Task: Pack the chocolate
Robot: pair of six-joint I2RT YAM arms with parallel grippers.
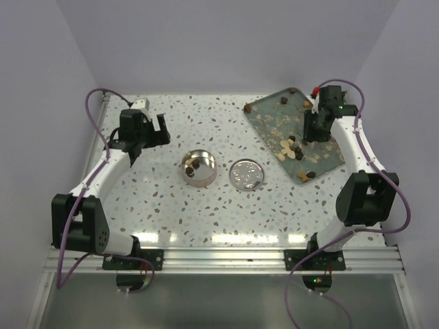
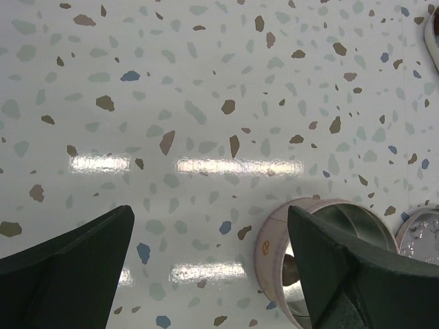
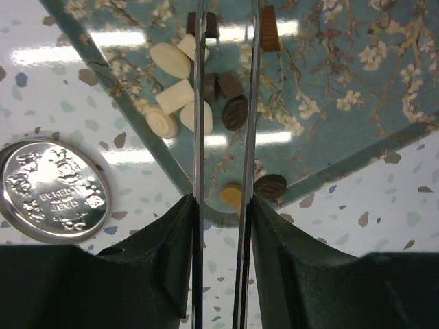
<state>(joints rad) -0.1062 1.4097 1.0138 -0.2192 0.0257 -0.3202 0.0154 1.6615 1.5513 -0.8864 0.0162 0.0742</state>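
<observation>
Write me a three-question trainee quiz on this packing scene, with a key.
1. Which gripper hangs over the tray?
2. True or false: a few chocolates already lie in the tin.
3. The lid lies: A on the tin, B on the table beside the tin, C on the tray.
Key: 1 the right gripper; 2 true; 3 B.

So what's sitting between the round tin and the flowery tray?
A round silver lid, lying flat between the tin and the tray, touching neither. The top view shows it best.
</observation>
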